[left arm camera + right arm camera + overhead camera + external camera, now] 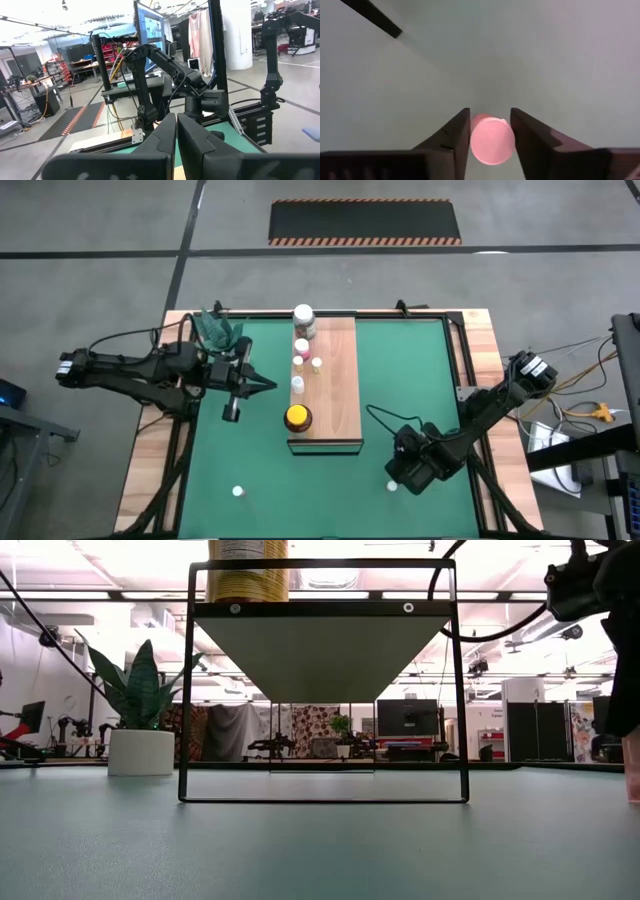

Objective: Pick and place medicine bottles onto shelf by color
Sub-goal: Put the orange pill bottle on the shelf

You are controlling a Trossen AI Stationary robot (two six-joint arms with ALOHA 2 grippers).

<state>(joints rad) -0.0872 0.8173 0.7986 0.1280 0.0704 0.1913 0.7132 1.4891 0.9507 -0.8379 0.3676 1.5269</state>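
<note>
Currently on the pick step for a pink-capped bottle (491,139) at the near right of the green mat (400,370). My right gripper (490,131) is down over it, fingers apart and straddling the cap; in the right wrist view the cap sits between the two fingers, close to both, slightly nearer one side. I can't tell whether either pad touches yet. Not clamped, as far as I can see.

In the high view the right gripper (412,467) sits low over the mat, and a small pale spot just beside it is probably that bottle, though the arm hides most of it.

Left gripper (262,384) waits beside the shelf's left edge, fingers together, holding nothing; the left wrist view shows them pressed shut.

Shelf (340,380) already carries a white-lidded jar (303,313) at the far end, a few tiny bottles along its left half, and the amber yellow-lidded jar (297,418) near the front. One white-capped bottle (238,491) sits loose on the mat, near left.

Next move, my read: close the right fingers on the bottle, check it's centred so it doesn't squirt out sideways, lift straight up, then carry it to the shelf next to the white-capped bottle with the pink body. The shelf is raised on a frame, so the lift needs height before travelling across.
</note>
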